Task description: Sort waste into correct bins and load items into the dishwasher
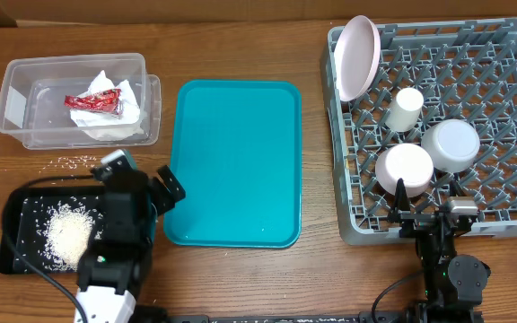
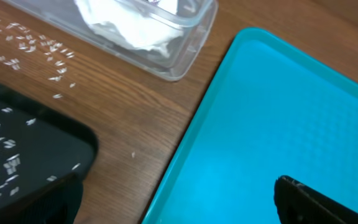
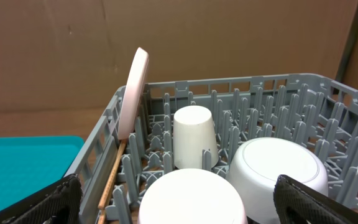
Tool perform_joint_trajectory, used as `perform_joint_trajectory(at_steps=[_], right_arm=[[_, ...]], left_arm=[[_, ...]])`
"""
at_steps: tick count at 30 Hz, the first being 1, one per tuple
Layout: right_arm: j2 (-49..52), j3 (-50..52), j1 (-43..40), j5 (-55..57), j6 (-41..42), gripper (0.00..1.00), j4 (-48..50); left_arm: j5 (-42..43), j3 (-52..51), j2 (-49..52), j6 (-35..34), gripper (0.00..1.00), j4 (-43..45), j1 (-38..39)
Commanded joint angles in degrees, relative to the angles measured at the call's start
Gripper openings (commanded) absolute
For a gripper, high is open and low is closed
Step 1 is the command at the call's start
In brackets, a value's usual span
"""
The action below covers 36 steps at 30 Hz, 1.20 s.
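Observation:
The clear tub (image 1: 16, 99) holds a white napkin (image 1: 119, 126) and the red wrapper (image 1: 94, 101). The black tray (image 1: 12, 211) holds a heap of rice (image 1: 68, 235), and loose grains (image 1: 77, 162) lie on the table above it. The grey dish rack (image 1: 510, 90) holds the upright plate (image 1: 359, 56), the cup (image 1: 407, 109), the grey bowl (image 1: 450, 144) and the white bowl (image 1: 404, 168), the bowls upside down. My left gripper (image 1: 144, 177) is open and empty between black tray and teal tray. My right gripper (image 1: 429, 211) is open and empty at the rack's front edge.
The large teal serving tray (image 1: 236, 161) lies bare in the middle; its left edge shows in the left wrist view (image 2: 278, 112) beside the tub (image 2: 185, 50) and scattered grains (image 2: 30, 43). A brown cardboard wall stands behind the rack (image 3: 278, 99).

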State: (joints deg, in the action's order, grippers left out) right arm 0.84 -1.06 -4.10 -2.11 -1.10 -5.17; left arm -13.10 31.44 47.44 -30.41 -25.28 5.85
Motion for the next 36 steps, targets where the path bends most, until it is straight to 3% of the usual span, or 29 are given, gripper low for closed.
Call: perform_joint_trajectory(at_steps=[1,7,17,25,36], right_arm=[[-0.68,0.59,-0.13,0.37,-0.22,1.0,0.37],[-0.68,0.59,-0.13,0.37,-0.22,1.0,0.37],[-0.68,0.59,-0.13,0.37,-0.22,1.0,0.37],[-0.68,0.59,-0.13,0.37,-0.22,1.0,0.37],[-0.68,0.59,-0.13,0.37,-0.22,1.0,0.37]], left_arm=[[0.72,-5.27,-1.44,2.16,1.0,4.83,0.61],[1.18,-10.51,-1.99,4.87,1.0,12.11,0.59],[5.55,-10.73,-1.99,15.72,1.0,12.24,0.55],[5.66,-15.61,-5.95,15.69,1.0,14.19,0.57],[5.7,-25.83,-19.61,15.65,1.0,21.51,0.57]])
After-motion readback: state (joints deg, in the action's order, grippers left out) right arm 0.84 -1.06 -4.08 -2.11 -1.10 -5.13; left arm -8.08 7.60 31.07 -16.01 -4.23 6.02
